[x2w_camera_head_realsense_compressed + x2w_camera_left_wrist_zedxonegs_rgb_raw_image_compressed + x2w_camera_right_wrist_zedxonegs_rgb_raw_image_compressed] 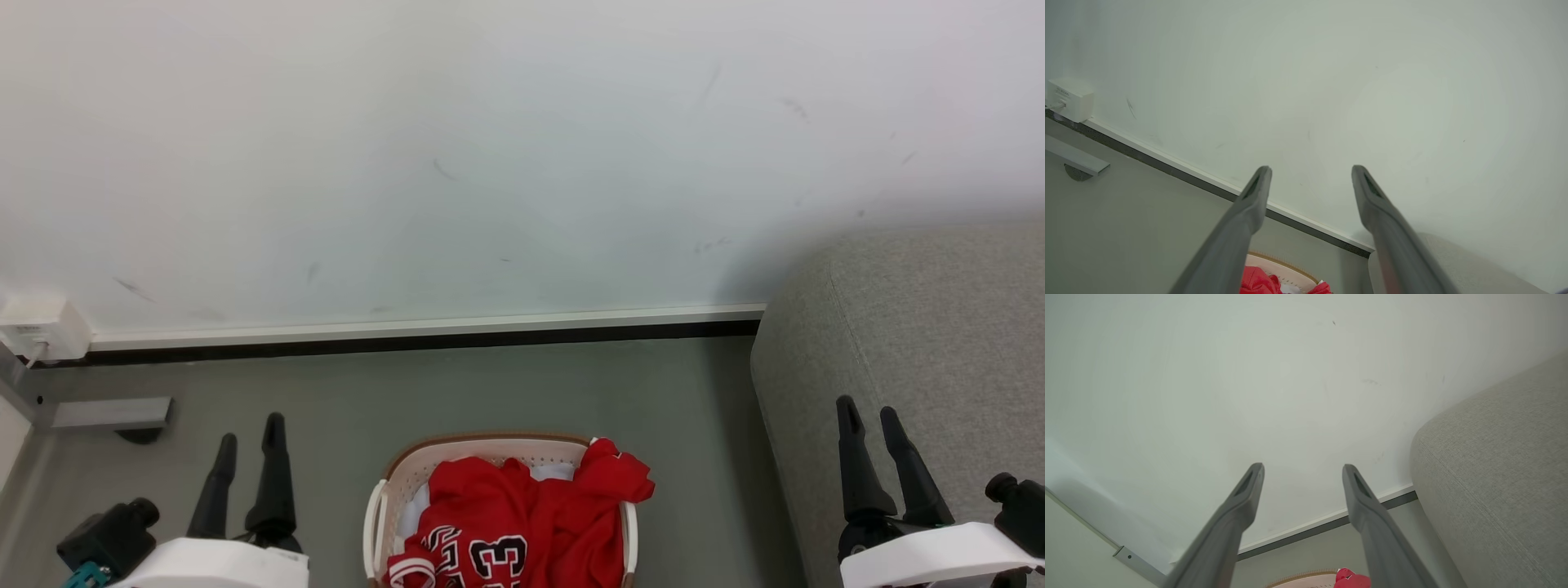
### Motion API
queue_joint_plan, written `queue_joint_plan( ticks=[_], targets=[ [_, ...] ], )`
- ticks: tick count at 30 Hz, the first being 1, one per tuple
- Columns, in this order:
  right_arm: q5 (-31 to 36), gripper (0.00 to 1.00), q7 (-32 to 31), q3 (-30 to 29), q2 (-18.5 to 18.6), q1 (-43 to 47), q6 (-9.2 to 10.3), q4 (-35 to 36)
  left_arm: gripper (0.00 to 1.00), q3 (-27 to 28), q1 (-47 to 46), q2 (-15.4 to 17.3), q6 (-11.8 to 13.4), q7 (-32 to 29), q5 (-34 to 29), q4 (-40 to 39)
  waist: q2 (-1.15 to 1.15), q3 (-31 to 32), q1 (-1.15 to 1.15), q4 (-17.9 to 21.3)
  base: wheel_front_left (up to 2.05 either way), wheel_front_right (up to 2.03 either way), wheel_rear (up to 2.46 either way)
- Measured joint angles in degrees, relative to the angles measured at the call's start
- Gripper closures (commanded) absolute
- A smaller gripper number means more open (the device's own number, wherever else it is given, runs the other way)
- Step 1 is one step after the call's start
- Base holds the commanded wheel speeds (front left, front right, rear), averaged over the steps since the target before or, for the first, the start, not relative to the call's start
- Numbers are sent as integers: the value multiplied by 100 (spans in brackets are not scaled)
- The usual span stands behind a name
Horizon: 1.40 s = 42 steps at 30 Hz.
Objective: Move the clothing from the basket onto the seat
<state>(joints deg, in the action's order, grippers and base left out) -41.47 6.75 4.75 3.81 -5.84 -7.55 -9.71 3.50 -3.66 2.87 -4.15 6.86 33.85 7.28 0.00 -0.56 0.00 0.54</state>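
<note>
A pale, scuffed wall (490, 163) fills the upper half of the head view. It meets a grey floor (506, 384) at a white skirting with a dark strip beneath. A small white box (41, 327) sits on the wall at the far left.

At bottom centre a cream basket (412, 465) with a brown rim stands on the floor, its near end cut off by the frame. Red jerseys (522, 523) lie heaped inside it. One fold is draped over the rim on the robot's right, and a black, white-outlined number faces up. The rounded corner of a grey sofa (939, 327) rises at the right, near the basket but not touching it.

The left gripper (251, 431) is at lower left, beside the basket and clear of it, fingers spread and empty. The right gripper (867, 410) is at lower right in front of the sofa, well apart from the jerseys, fingers also spread and empty. In each wrist view the fingers point at the wall, with a scrap of red showing low between them.
</note>
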Motion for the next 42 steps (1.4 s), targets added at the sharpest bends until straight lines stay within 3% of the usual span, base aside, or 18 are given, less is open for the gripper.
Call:
queue_joint_plan(
  ticks=[15, 42],
  targets=[
    [891, 0, 225, 142, -11, -2, 0, -23, 0, -129, 11, 35, 112, 215, -817, 20, 0, -22, 0, 4, 0, 0, 0],
    [2057, 0, 571, 391, -25, -106, 0, 23, 0, -129, 12, 33, 64, 552, -2148, -185, 0, -32, 0, 18, 0, 0, 0]
  ],
)
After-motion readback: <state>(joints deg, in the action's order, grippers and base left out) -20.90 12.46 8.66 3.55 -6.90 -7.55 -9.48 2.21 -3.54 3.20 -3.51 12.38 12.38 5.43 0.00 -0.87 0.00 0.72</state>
